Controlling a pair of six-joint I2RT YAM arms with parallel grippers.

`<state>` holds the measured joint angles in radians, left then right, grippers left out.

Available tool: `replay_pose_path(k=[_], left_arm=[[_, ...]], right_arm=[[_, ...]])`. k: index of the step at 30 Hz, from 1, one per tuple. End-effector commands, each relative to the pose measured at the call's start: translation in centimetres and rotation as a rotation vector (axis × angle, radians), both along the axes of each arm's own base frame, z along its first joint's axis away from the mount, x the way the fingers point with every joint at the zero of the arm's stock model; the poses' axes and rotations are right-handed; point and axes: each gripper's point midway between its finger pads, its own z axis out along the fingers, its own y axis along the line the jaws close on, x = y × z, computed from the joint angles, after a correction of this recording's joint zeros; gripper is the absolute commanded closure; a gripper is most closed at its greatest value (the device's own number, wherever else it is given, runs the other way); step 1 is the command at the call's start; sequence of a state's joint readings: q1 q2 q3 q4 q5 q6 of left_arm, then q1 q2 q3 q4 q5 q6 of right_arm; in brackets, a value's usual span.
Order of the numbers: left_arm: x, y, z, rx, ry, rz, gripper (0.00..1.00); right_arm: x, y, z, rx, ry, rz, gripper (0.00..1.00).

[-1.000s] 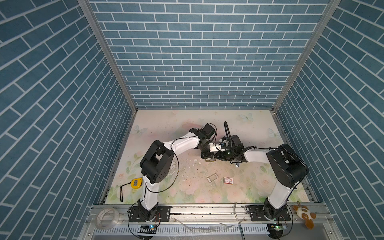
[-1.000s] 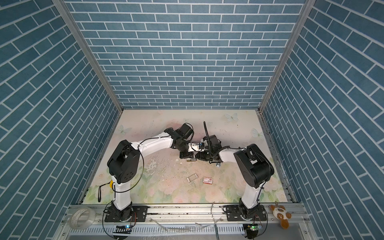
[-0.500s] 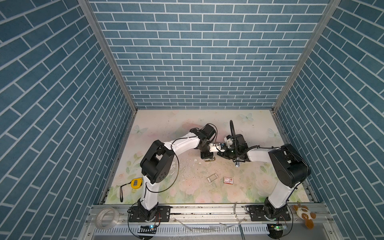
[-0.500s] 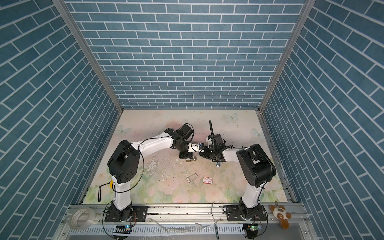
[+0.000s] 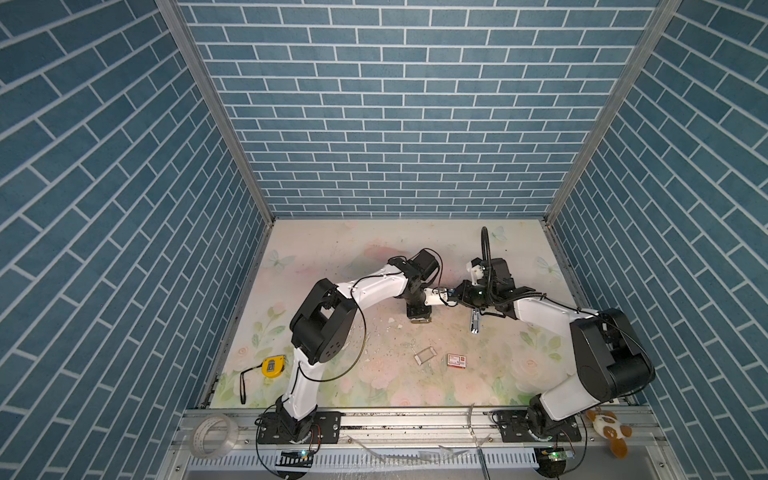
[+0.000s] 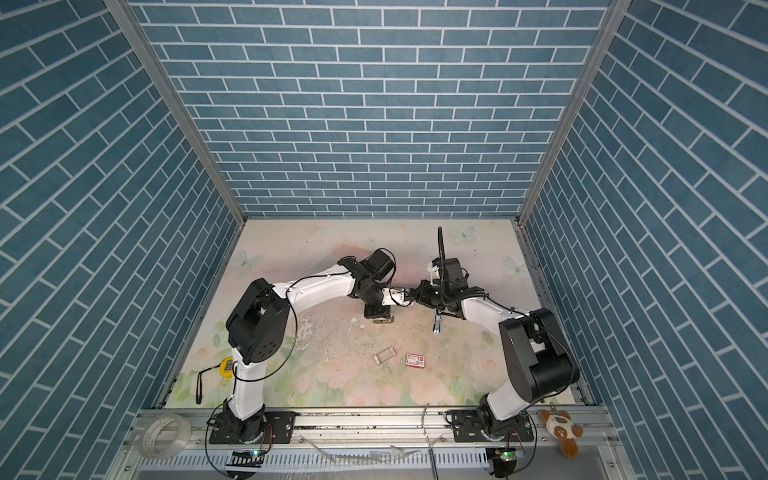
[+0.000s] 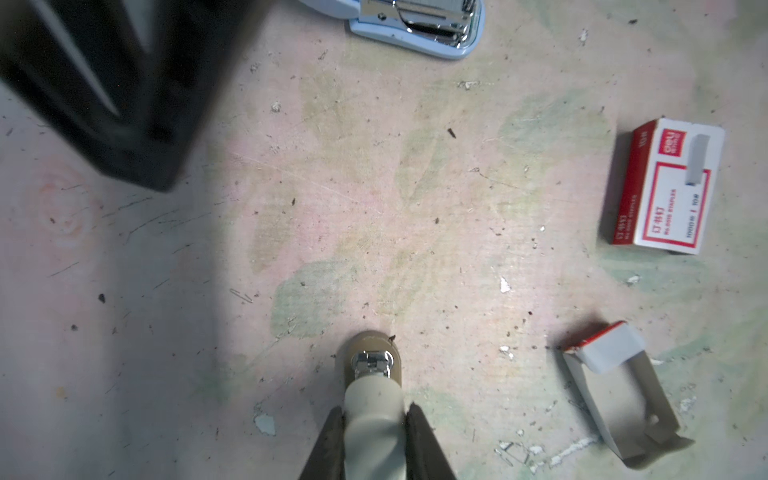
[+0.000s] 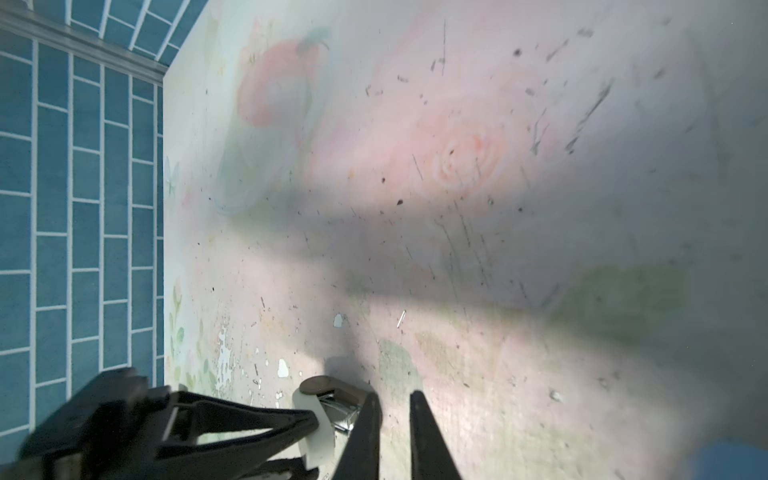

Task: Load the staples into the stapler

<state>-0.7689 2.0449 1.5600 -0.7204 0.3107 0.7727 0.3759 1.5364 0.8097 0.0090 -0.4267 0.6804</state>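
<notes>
My left gripper [image 7: 374,411] is shut on a beige stapler [image 7: 374,386], which points down at the table; its chrome nose and tan base show past the fingers. In both top views this stapler [image 5: 419,319] [image 6: 382,319] sits under the left wrist at mid-table. My right gripper [image 8: 395,395] hovers just beside it, jaws a narrow gap apart with only bare table between them. In a top view the right gripper [image 5: 454,293] sits up and to the right of the stapler. A few loose staples show in the wrist views.
A second stapler [image 5: 474,322] [image 7: 419,25], light blue and chrome, lies to the right. Nearer the front lie the red-and-white staple box [image 5: 456,360] [image 7: 665,187] and an opened cardboard sleeve [image 5: 424,356] [image 7: 615,390]. A yellow tape measure [image 5: 272,366] lies front left.
The right arm has drawn back to the right and slightly toward the far wall. The left arm and the beige stapler have stayed put.
</notes>
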Motion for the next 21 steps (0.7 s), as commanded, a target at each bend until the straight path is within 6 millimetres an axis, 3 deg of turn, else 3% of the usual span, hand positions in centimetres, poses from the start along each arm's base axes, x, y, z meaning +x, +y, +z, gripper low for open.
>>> replay_pose_path(k=[1,8,21], left_arm=[[-0.9,1.8,-2.5,0.140,0.035,0.001,0.91],[-1.5,2.2,-4.5,0.270,0.040,-0.034,0.96],[-2.7,3.0,-7.8,0.433,0.092,-0.078,1.00]], right_arm=[[0.4,-2.4,1.9,-0.041,-0.019,-0.071,0.84],[-1.9,-6.2,4.1,-0.093,-0.039,-0.132,0.84],[-7.7,-9.2,4.5,-0.143,-0.062,-0.184,0.85]])
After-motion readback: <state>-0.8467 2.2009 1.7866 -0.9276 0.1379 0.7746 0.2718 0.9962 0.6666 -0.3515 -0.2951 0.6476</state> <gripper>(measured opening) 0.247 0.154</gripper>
